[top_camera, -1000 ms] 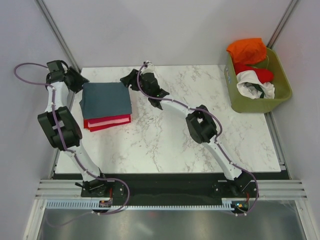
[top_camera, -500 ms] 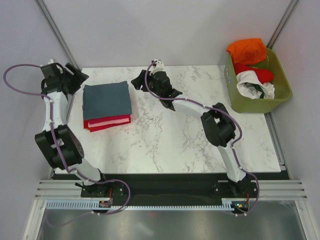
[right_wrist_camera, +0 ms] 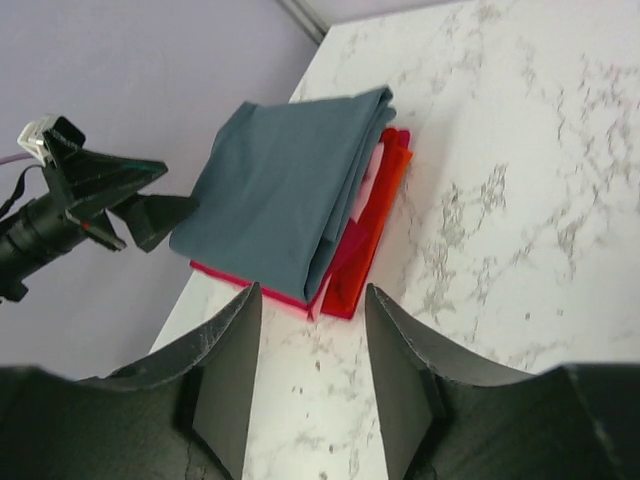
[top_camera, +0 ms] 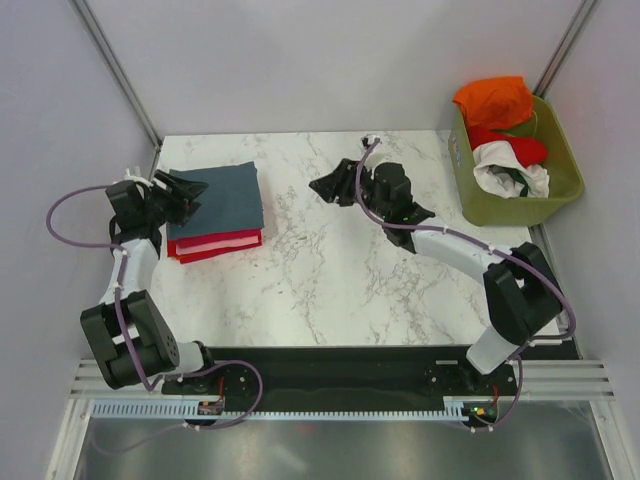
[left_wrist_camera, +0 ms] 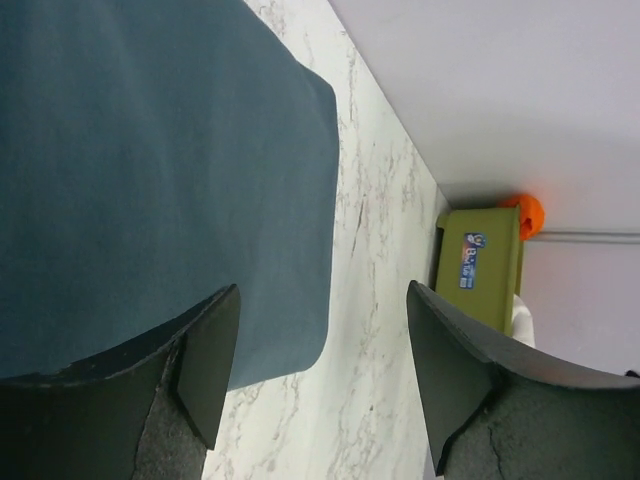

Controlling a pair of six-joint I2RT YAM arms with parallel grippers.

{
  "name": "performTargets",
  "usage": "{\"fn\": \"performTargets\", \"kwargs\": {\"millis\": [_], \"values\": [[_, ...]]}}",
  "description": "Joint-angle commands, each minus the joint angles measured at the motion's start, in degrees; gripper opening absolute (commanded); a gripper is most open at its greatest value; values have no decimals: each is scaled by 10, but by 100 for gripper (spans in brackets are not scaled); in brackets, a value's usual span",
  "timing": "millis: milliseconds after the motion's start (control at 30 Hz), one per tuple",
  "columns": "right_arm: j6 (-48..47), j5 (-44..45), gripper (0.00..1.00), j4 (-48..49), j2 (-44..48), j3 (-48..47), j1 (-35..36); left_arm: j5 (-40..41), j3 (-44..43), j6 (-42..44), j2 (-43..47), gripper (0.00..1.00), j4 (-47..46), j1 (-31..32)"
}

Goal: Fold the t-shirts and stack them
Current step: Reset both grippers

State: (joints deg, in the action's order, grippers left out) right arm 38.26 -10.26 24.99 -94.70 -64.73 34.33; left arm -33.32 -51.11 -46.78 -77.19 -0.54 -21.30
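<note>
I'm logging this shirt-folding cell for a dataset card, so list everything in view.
blue-grey t-shirt: one, slate blue-grey, folded, top of the stack at the table's far left.
red folded t-shirts: count unclear, red, under the blue-grey one.
basket: one, olive green, beside the table's far right corner.
loose t-shirts: three, orange t-shirt, crumpled red t-shirt, white t-shirt, piled in the basket.
table: one, white marble.
left gripper: one, black, jaws open, over the stack's left edge.
right gripper: one, black, jaws open and empty, above the table's far middle.
</note>
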Motion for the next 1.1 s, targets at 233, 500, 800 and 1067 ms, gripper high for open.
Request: {"fn": "performTargets", "kwargs": {"millis": [233, 500, 800, 1067], "values": [[-32, -28, 39, -14, 120, 110, 7, -36, 41, -148, -11, 71, -192, 6], [-37, -27, 37, -14, 133, 128, 7, 51, 36, -135, -39, 71, -183, 6], [-35, -32, 34, -7, 133, 136, 5, 73, -12, -150, -124, 69, -249, 26], [-37, -30, 34, -6, 135, 139, 1, 156, -29, -126, -164, 70, -255, 42]]}}
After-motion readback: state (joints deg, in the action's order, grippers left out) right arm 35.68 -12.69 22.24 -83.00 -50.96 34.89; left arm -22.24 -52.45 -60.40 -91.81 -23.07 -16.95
